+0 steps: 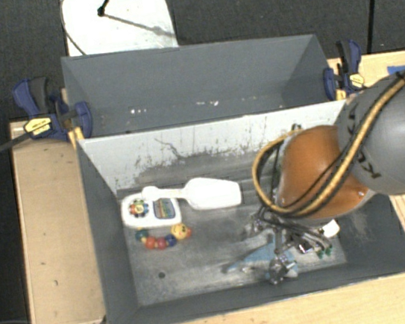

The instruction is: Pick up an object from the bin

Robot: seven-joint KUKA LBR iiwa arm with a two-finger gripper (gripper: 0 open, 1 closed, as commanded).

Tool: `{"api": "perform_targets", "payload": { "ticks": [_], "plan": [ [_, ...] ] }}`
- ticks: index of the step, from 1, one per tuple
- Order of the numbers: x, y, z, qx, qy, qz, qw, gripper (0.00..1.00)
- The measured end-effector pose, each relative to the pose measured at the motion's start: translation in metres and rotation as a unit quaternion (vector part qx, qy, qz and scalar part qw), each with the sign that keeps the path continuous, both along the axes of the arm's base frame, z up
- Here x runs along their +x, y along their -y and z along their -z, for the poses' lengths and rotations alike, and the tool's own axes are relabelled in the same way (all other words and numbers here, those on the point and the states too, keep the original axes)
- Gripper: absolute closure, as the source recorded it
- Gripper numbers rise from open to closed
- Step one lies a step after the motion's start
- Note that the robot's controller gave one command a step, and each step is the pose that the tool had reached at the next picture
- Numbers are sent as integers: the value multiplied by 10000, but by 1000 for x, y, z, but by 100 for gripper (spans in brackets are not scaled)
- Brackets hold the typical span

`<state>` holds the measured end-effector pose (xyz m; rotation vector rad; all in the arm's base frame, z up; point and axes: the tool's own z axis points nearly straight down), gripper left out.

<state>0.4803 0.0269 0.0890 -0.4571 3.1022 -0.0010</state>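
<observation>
Several small things lie in the grey bin. The pincer is low at the front right, just over a blue-grey thing. I cannot tell if it is open or closed. A white button toy lies at the left.

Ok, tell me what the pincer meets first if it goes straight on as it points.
Probably the bluish flat thing lying under the pincer near the bin's front wall; depth is unclear, so it may touch already.
</observation>
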Motion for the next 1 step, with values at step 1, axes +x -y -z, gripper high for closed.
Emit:
{"api": "perform_targets", "payload": {
  "ticks": [1],
  "plan": [
    [-1,-5,15,7,16,187,9998,100]
  ]
}}
